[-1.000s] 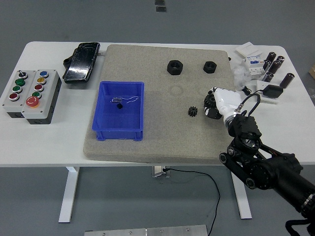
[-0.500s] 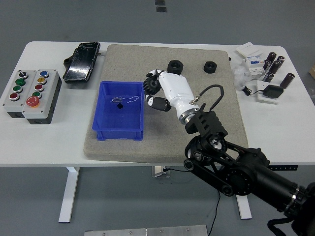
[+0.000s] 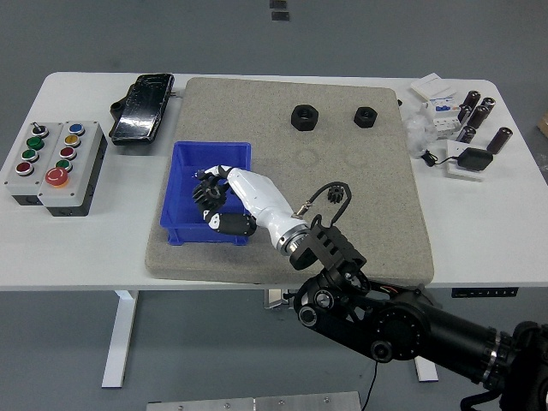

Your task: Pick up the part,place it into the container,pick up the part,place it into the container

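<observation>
My right hand (image 3: 214, 204), white with black fingers, reaches from the lower right and hangs over the blue container (image 3: 184, 163) on the grey mat (image 3: 360, 240). Its fingers are curled on a small black part (image 3: 205, 190) held over the container's middle. The hand hides most of the container's floor. A small black gear (image 3: 337, 195) lies on the mat to the right of the container, behind my forearm's cable loop. Two black nuts (image 3: 304, 116) (image 3: 366, 116) sit at the mat's far edge. My left arm is out of view.
A grey button box (image 3: 53, 164) and a black device (image 3: 142, 108) are at the left. White boxes, an adapter (image 3: 468, 159) and dark cylinders (image 3: 479, 111) crowd the far right corner.
My right hand has swept left across the mat from beside the small gear to over the blue container, fingers staying curled. The gear and both nuts have not moved.
</observation>
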### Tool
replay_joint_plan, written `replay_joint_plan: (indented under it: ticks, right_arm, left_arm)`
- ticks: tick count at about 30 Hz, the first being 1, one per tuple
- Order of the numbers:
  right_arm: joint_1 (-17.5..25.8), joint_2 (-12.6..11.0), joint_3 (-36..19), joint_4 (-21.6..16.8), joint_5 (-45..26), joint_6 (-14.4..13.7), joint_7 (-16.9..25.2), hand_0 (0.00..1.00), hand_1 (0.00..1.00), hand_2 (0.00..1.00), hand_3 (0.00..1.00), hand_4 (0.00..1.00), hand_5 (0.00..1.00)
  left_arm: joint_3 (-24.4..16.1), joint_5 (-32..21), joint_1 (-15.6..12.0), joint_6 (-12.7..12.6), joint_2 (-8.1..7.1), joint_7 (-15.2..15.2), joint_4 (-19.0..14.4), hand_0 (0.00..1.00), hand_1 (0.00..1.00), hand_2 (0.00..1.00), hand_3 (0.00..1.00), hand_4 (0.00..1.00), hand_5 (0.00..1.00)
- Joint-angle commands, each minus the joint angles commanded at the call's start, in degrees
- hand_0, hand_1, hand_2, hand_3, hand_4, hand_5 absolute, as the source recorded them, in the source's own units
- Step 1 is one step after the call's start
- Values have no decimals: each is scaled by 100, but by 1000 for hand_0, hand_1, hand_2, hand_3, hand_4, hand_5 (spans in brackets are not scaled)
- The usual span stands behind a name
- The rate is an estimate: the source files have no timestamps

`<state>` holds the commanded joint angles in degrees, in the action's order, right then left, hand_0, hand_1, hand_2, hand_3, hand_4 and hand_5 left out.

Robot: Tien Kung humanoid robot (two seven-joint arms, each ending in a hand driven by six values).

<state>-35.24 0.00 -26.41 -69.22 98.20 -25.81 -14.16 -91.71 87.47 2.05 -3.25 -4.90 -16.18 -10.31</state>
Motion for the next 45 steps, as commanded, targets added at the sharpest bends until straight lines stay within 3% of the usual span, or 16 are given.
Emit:
replay_joint_plan:
  ticks: [2, 3, 8, 9, 14, 15, 20, 21, 26, 27, 34, 39, 45]
  right_arm:
    - [-6, 0, 67, 45, 62, -69, -118, 614, 672, 660, 686, 246, 144]
    - [-11, 0, 88, 67, 101, -91, -186, 612, 683, 674, 698, 422, 220]
    - [-27, 0, 108, 144, 357, -121, -492, 612, 683, 674, 698, 422, 220]
    - [-27, 0, 102, 148, 397, -123, -524, 628, 697, 717, 720, 589, 246]
    - [-21, -1, 32, 122, 627, -120, -641, 628, 697, 717, 720, 589, 246]
    - [-20, -2, 19, 122, 639, -116, -650, 629, 699, 721, 739, 698, 273]
    - [-6, 0, 1, 149, 618, -108, -662, 629, 699, 721, 739, 698, 273]
    - [-6, 0, 4, 153, 614, -104, -664, 632, 704, 724, 775, 823, 365]
    - [-7, -8, 4, 153, 619, -59, -671, 632, 704, 724, 775, 823, 365]
    - [-8, -10, 2, 150, 623, -53, -671, 636, 708, 736, 786, 909, 423]
    - [26, -15, -95, 117, 642, -85, -636, 636, 708, 739, 788, 916, 428]
    - [145, -138, -618, 82, 813, -149, -648, 629, 705, 737, 780, 906, 421]
    - [362, -705, -1343, 295, 865, -5, -764, 627, 697, 736, 774, 890, 409]
  left_arm:
    - [-8, 3, -1, -3, 7, 3, 0, 667, 632, 550, 600, 697, 357]
    - [-17, 11, -1, -5, 11, 4, 0, 667, 631, 550, 600, 699, 357]
    - [-34, 25, -3, -7, 17, 7, 0, 667, 631, 550, 600, 699, 357]
    - [-37, 28, -5, -7, 17, 6, 0, 667, 632, 550, 600, 701, 359]
    - [-60, 54, -19, -2, 24, 1, 0, 667, 632, 550, 600, 701, 359]
    - [-67, 66, -19, -2, 25, 2, 0, 667, 632, 550, 600, 701, 357]
    - [-90, 103, -14, -1, 22, 1, 0, 667, 632, 550, 600, 701, 357]
    - [-93, 107, -14, 0, 21, 1, 0, 667, 632, 550, 600, 703, 358]
    - [-109, 127, -17, 5, 12, -5, 0, 667, 632, 550, 600, 703, 358]
    - [-112, 131, -19, 6, 11, -6, 0, 667, 632, 550, 600, 704, 359]
    - [-114, 132, -21, 9, 14, -1, 0, 667, 632, 548, 600, 706, 358]
    - [-108, 120, -21, 6, 20, 5, 0, 667, 632, 548, 600, 706, 358]
    - [-89, 81, -25, -3, 33, 10, 0, 667, 631, 548, 599, 706, 357]
